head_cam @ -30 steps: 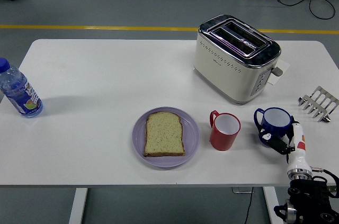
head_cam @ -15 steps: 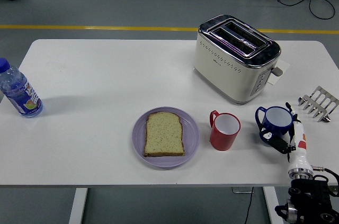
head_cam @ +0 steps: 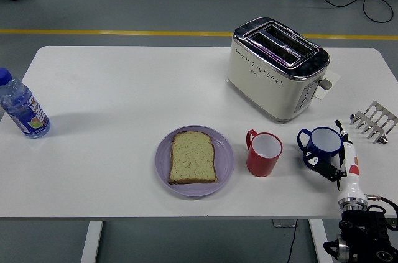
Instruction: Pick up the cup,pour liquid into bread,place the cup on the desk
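Tabletop (head_cam: pixel 124 89) scene, left to right: a water bottle (head_cam: pixel 22 106) stands at the far left edge, well apart from everything else. At center, 1 slice of bread (head_cam: pixel 193 157) lies flat on a lilac plate (head_cam: pixel 163 163). Just right of it stands a red cup (head_cam: pixel 264 153), handle turned toward the plate, then a blue cup (head_cam: pixel 324 146) near the right front corner, behind which sit a cream toaster (head_cam: pixel 277 68) and a small metal rack (head_cam: pixel 374 122).

The robot's right hand (head_cam: pixel 333 165) is at the blue cup's right side; whether it has a firm hold on the cup cannot be told. The left hand is out of view.

The cup looks rigid, light and glossy, likely slippery; a wrap around the body, or the left-facing handle, seems the surest hold. Open room lies along the front edge, but the red cup stands between blue cup and bread, so the carry probably needs height.
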